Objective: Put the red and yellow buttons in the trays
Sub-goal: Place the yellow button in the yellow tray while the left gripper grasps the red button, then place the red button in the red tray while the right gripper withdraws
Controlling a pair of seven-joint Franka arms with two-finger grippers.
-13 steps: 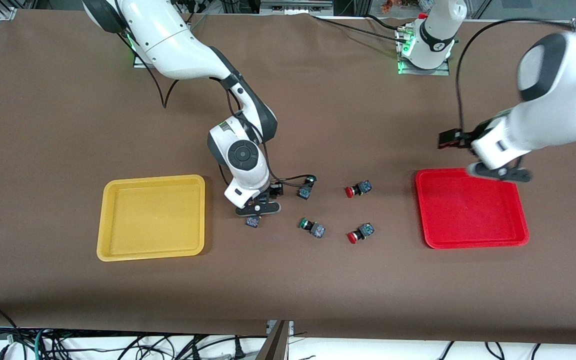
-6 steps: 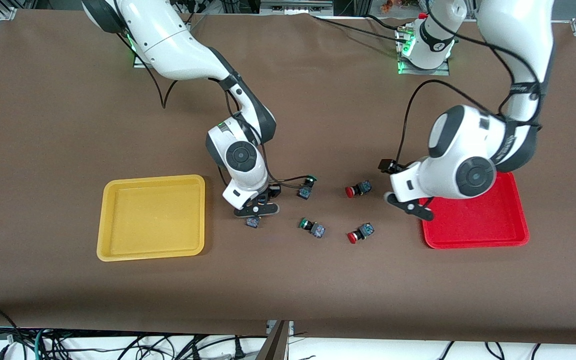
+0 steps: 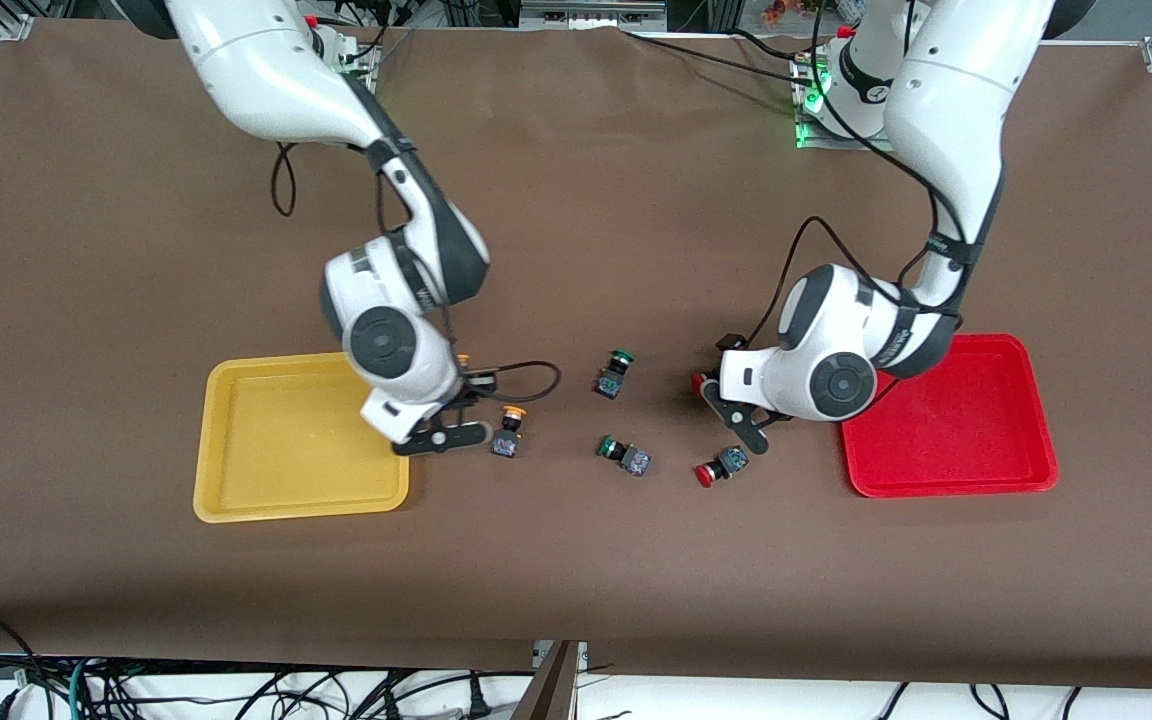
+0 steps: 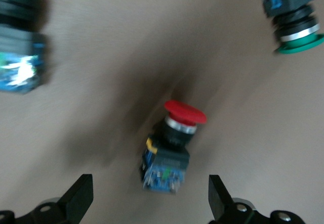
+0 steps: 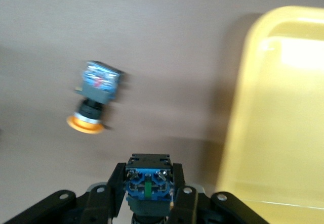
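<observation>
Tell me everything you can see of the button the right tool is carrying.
The held button is clamped in the right tool, pads on both sides of its black body. Its bluish square base with contact terminals faces the wrist camera; the cap points level toward the back, and its yellow colour shows in the front view. It hangs at the edge of the yellow tray, beside a yellow-capped button lying on the table.

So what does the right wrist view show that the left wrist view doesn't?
Only the right wrist view shows the yellow tray, a yellow-capped button lying on the table beside it, and the right end effector shut on another button.

Only the left wrist view shows a red-capped button lying between the open fingers of the left end effector, plus a green-capped button at the picture's edge.

Both show the brown table.
</observation>
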